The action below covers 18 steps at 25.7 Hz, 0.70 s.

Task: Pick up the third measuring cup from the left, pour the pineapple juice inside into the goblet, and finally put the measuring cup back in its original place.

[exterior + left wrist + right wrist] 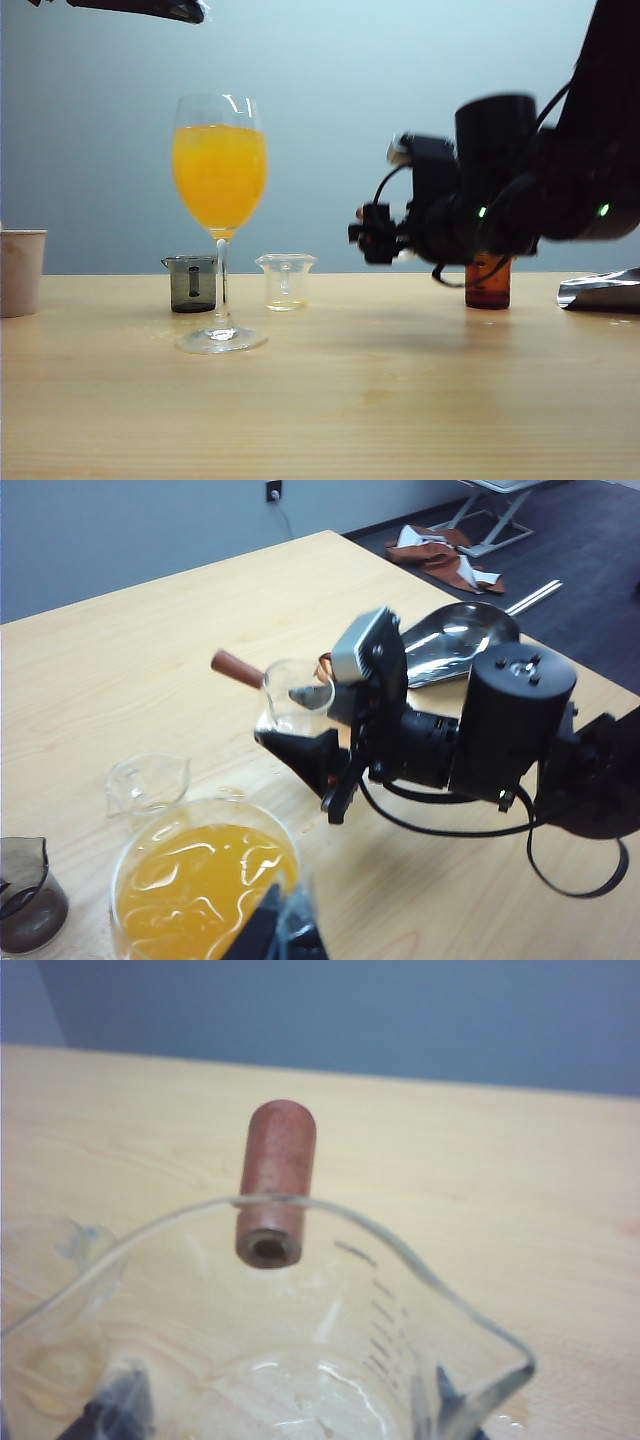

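The third measuring cup (330, 1290), clear with a reddish-brown handle (275, 1180), sits between the fingers of my right gripper (280, 1415), which is shut on it. In the left wrist view the cup (292, 692) hangs over the table beside the goblet (205, 880). I cannot make out any pineapple juice in the cup. The goblet (220, 180) stands tall at centre-left, holding orange juice. My right gripper (372, 236) is blurred, to the right of the goblet at about the height of the stem's top. My left gripper (150, 8) hovers high above the goblet; its jaws barely show.
A dark grey cup (192, 283) and an all-clear cup (286, 282) stand behind the goblet's foot. An amber cup (488, 285) is under the right arm. A shiny metal scoop (600, 290) lies far right, a pale paper cup (20, 270) far left.
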{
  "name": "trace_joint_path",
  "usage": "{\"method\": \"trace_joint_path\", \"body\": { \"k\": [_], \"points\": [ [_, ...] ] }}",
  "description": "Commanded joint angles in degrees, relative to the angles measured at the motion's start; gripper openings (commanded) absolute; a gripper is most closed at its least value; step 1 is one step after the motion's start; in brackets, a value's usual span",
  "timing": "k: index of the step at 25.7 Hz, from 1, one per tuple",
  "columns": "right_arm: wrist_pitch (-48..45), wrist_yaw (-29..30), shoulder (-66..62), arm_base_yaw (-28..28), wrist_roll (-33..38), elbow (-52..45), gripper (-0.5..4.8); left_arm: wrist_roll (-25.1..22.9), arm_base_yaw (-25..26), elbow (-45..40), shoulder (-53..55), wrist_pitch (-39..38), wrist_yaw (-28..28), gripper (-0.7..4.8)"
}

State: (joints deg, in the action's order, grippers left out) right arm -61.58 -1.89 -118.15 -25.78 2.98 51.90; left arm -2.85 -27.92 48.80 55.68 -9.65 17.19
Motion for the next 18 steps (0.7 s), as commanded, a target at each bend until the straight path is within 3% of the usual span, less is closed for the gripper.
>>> {"method": "trace_joint_path", "body": {
  "k": [1,8,18],
  "points": [
    [-2.7,0.2,-2.7,-0.1,0.3,3.2,1.43,0.3,0.0,0.3,0.5,0.8,-0.6,-0.06],
    [0.6,0.6,-8.0,-0.1,0.4,9.4,1.43,0.2,0.0,0.3,1.6,0.7,-0.6,-0.06],
    [1.9,0.5,-11.5,-0.1,0.4,9.8,1.44,-0.2,0.0,0.3,1.9,0.7,-0.7,-0.06]
  ]
}}
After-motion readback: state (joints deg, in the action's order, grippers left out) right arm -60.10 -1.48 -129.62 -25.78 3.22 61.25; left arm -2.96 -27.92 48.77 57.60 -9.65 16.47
